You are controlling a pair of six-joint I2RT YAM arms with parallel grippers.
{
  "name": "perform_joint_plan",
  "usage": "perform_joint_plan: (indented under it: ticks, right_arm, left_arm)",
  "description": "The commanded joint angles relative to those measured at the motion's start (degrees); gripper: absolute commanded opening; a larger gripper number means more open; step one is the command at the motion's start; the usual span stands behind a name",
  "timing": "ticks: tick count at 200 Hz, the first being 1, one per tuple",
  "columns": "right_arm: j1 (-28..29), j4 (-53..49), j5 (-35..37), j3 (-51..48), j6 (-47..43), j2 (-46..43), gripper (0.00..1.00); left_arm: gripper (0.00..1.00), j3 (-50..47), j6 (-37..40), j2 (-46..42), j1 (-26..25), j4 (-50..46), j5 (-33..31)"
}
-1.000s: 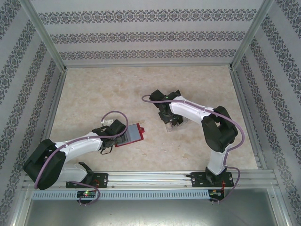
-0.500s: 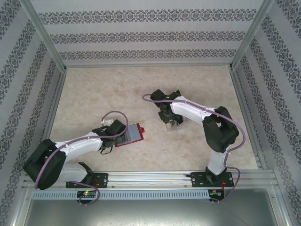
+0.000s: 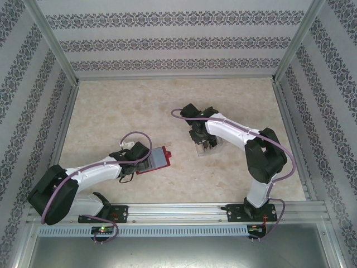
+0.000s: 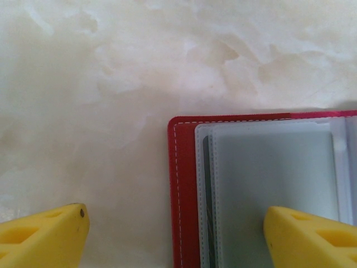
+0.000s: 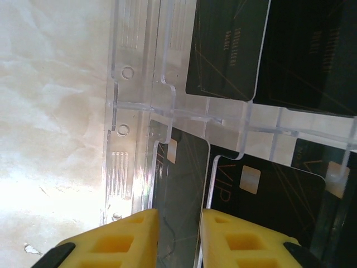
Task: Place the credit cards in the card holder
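Note:
The red card holder [image 3: 157, 158] lies open on the table, grey inside up. My left gripper [image 4: 175, 223] hovers over its left edge [image 4: 184, 190], open wide, one fingertip [image 4: 61, 229] above bare table and the other above the grey pocket [image 4: 268, 167]. A dark card edge [image 4: 206, 195] shows inside a pocket. My right gripper [image 5: 179, 223] reaches into the clear rack [image 5: 131, 111], its jaws narrow on either side of a dark credit card [image 5: 181, 173], with a gap still showing. More black credit cards [image 5: 270, 195] [image 5: 228, 50] stand in neighbouring slots.
The clear plastic rack [image 3: 201, 151] stands near the table's middle under the right wrist [image 3: 203, 137]. Patterned walls and metal posts [image 3: 56, 44] close in the marble table [image 3: 122, 106] on three sides.
The right gripper's jaws have narrowed around the card in the rack, and its arm has shifted slightly. The left arm and the wallet have not moved.

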Motion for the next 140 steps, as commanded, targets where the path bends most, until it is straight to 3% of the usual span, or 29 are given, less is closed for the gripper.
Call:
perform_joint_plan:
  ticks: [1, 43, 107, 140]
  right_arm:
    - [-0.65, -0.15, -0.65, 0.61, 0.44, -1.31, 0.25]
    - [-0.63, -0.03, -1.08, 0.53, 0.32, -1.14, 0.19]
    - [-0.93, 0.21, -2.08, 0.26, 0.17, -0.61, 0.00]
    - [-2.10, 0.61, -5.58, 0.52, 0.14, -1.43, 0.00]
  left_arm:
    - [0.82, -0.57, -0.02, 0.69, -0.71, 0.23, -0.74]
    - [0.82, -0.55, -0.01, 0.64, -0.71, 0.10, -0.74]
    - [0.82, -0.35, 0.16, 0.64, -0.71, 0.14, -0.74]
    - [0.82, -0.05, 0.34, 0.76, -0.71, -0.12, -0.65]
